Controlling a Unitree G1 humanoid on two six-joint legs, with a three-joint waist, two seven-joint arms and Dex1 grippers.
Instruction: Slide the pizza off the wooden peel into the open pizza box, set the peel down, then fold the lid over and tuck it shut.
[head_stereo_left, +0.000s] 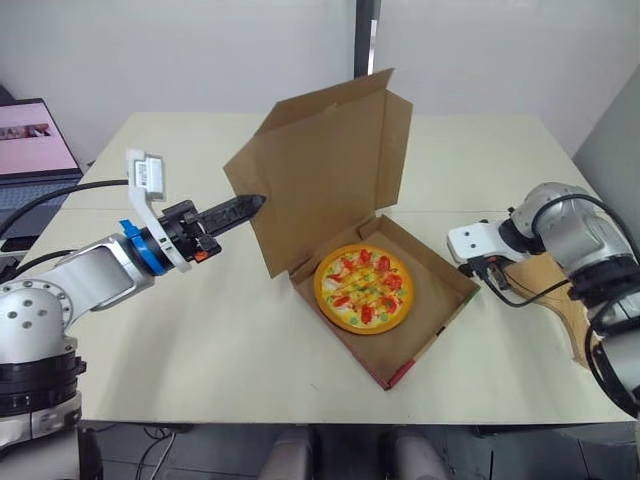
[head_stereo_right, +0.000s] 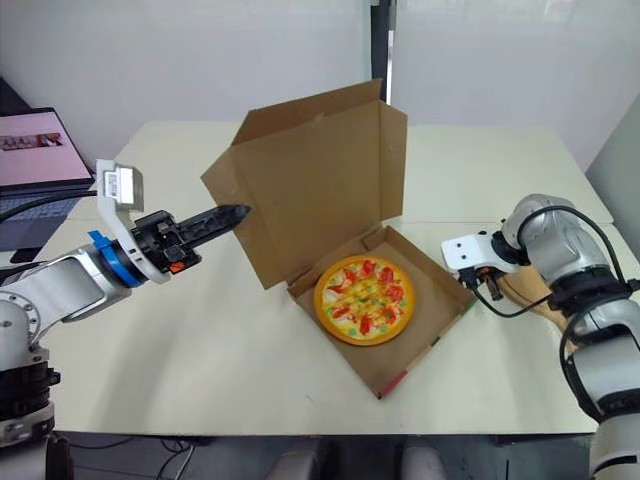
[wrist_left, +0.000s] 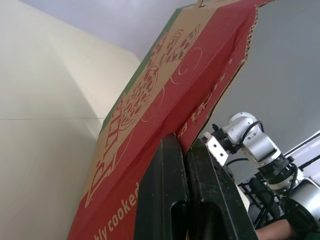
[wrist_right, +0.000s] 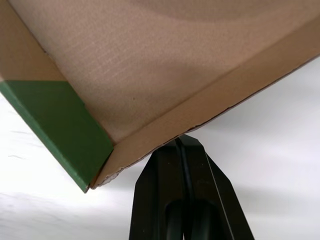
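The left pincer (head_stereo_left: 258, 202) sits in the middle left of the head view. Its two black fingers (wrist_left: 170, 190) are clenched together at the left side edge of the lid (head_stereo_left: 325, 165). In the left wrist view this edge runs down to the thin line between the fingertips, so the pincer seems to grasp the lid there. The right pincer (wrist_right: 182, 142) is at the right of the head view. It is also clenched, with nothing between the fingers, and its tips touch the lower outside edge of the box wall, just beside a green corner strip.

The pale bench (head_stereo_left: 210, 340) takes most of the picture and carries everything. The pizza box (head_stereo_left: 440, 305) stands near the centre, turned so that one corner points to the lower edge of the frame. It is open. The lid rises steeply from the back wall toward the upper centre, its plain brown inside facing the camera. The left wrist view shows its red and green printed outside.

The pizza (head_stereo_left: 364, 289) lies flat inside the box base, in the left part of the tray, with a bare cardboard floor to its right. It has a yellow rim and red and green toppings.

A laptop (head_stereo_left: 32, 150) with a pink screen is at the upper left edge of the frame, beside the bench.

The wooden peel (head_stereo_right: 525, 285) lies on the bench at the right edge, partly hidden under the right arm and apart from the box.
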